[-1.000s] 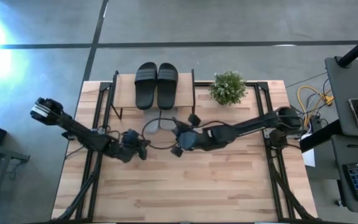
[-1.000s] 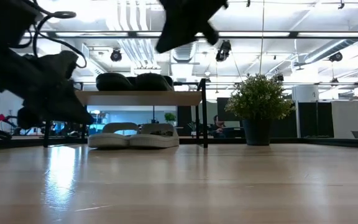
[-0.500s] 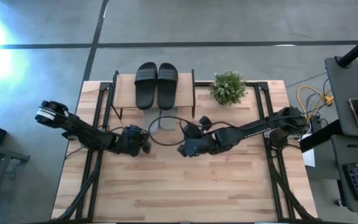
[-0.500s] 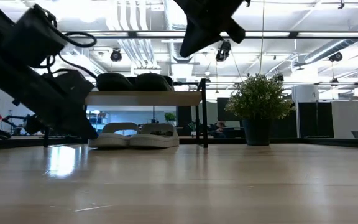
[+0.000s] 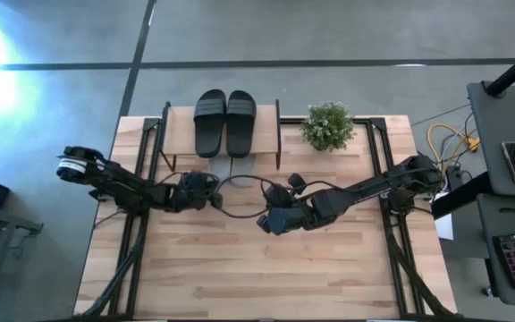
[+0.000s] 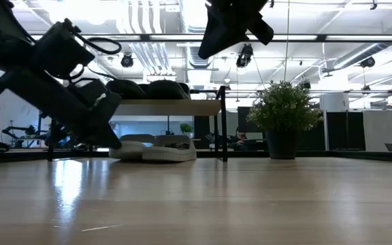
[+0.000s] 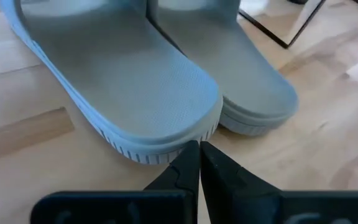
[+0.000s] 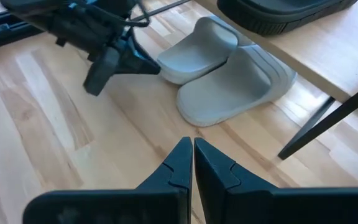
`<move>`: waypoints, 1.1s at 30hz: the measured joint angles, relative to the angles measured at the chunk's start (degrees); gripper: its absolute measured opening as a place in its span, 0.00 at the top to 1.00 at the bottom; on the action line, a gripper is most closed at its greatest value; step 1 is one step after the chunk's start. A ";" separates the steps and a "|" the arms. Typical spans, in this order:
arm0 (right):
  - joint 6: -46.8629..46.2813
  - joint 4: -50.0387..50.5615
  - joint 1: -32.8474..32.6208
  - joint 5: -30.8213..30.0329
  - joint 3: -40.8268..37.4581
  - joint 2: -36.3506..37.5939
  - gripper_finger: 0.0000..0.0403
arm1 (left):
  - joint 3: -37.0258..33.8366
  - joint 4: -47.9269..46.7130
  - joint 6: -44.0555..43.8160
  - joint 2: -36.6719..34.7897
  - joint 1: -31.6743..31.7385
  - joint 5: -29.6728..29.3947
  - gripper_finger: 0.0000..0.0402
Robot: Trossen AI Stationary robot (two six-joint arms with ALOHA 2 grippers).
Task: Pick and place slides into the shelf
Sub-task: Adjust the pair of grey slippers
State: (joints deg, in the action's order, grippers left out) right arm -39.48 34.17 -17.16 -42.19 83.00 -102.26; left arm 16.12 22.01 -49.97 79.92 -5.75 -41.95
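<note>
The shelf (image 5: 179,130) stands at the table's far edge, and the black slides (image 5: 226,122) lie side by side on its wooden top board (image 6: 162,107). The two light grey slides (image 8: 235,84) rest flat on the table under it, heels (image 5: 232,165) poking out toward the near side. My left gripper (image 5: 213,192) is shut, low, right at the heel of the left-hand grey slide (image 7: 135,81). My right gripper (image 5: 265,222) is shut and holds nothing. It hangs well above the table (image 6: 209,47), just on the near side of the grey pair. My left gripper (image 7: 199,146) meets the left-hand grey slide at its heel rim (image 7: 179,134) with its shut fingertips (image 8: 156,68). It slants down at the heel from the table's near-left side. The slide lies flat on its sole on the table.
A potted plant (image 5: 328,125) stands to the right of the shelf at the far edge. A black cable loops over the table between the two grippers (image 5: 240,192). Thin black shelf legs (image 8: 319,118) flank the grey slides. Bare wood stretches toward the near edge (image 5: 266,277).
My left gripper has moved toward the far right, up to the grey slides' heels under the shelf, staying shut. My right gripper has drawn back a little from the shelf toward the near edge, staying high above the table.
</note>
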 joint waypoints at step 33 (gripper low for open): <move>-17.79 -33.11 12.20 29.21 -21.85 0.53 0.98 | 4.90 -34.29 -37.26 -27.81 -29.96 13.32 1.00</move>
State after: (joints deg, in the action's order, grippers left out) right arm -57.27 1.06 -4.96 -12.99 61.15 -101.72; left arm 21.02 -12.28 -87.23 52.11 -35.71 -28.63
